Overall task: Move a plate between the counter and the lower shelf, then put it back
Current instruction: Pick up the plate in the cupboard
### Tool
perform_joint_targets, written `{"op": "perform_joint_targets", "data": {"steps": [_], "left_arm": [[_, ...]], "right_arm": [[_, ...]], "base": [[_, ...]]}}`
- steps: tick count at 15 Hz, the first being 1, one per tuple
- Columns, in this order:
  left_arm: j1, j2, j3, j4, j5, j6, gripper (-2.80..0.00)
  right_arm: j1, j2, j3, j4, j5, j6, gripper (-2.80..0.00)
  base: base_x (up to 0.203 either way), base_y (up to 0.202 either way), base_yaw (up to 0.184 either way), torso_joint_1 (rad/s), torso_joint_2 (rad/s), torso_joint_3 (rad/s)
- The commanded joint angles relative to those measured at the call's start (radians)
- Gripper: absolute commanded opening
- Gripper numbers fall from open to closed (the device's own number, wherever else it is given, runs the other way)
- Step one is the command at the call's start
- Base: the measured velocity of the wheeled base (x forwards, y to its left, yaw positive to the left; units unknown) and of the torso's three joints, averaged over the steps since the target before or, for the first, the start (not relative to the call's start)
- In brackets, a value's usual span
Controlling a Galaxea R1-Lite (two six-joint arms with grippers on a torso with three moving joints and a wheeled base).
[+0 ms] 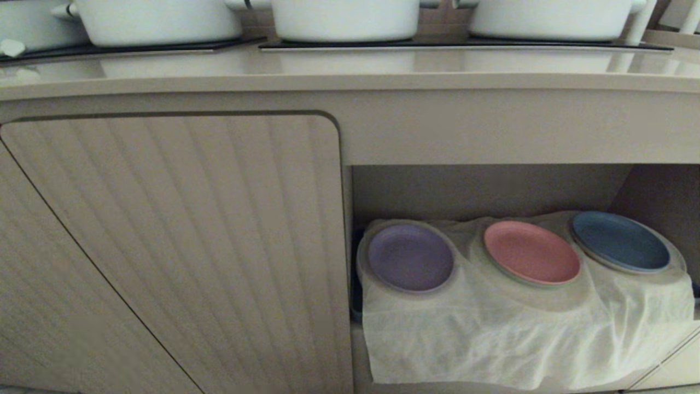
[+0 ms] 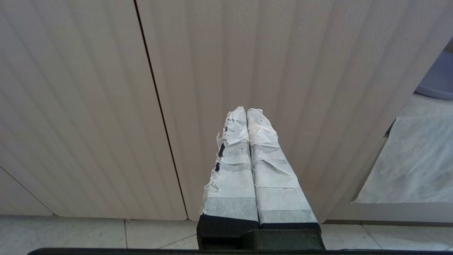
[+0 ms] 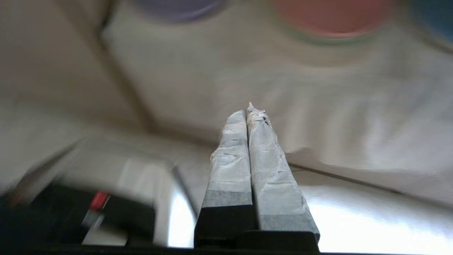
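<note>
The round lilac plastic plate lies on wrinkled white cloth in the beige recessed lower shelf, beneath the smooth beige bench, left of a pink plate. Left gripper faces the ribbed cabinet door, jaws pressed together, empty. Right gripper, blurred, apparently points toward the cloth, jaws closed, empty.
</note>
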State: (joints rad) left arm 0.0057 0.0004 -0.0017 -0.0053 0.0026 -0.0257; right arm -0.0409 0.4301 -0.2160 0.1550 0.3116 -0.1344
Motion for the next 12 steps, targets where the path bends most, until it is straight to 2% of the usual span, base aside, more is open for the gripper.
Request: {"op": "perform_joint_targets", "data": {"steps": [1, 4, 7, 12], "left_arm": [[0.0, 0.001, 0.0, -0.001, 0.0, 0.0, -2.8], [0.0, 0.001, 0.0, -0.001, 0.0, 0.0, -2.8], [0.0, 0.001, 0.0, -0.001, 0.0, 0.0, -2.8], [0.0, 0.001, 0.0, -0.001, 0.0, 0.0, -2.8]], "right_arm": [[0.003, 0.185, -0.002, -0.013, 0.118, -0.081, -2.8], [0.006, 0.397, -0.007, -0.064, 0.232, -0.212, -2.8], [0.022, 0.635, -0.026, -0.102, 0.277, -0.368, -2.8], [0.111, 0.993, -0.136, -0.153, 0.287, -0.426, -2.8]], "base": [[0.0, 0.0, 0.0, 0.0, 0.0, 0.0], [0.0, 0.0, 0.0, 0.0, 0.0, 0.0], [0.0, 0.0, 0.0, 0.0, 0.0, 0.0], [0.0, 0.0, 0.0, 0.0, 0.0, 0.0]]}}
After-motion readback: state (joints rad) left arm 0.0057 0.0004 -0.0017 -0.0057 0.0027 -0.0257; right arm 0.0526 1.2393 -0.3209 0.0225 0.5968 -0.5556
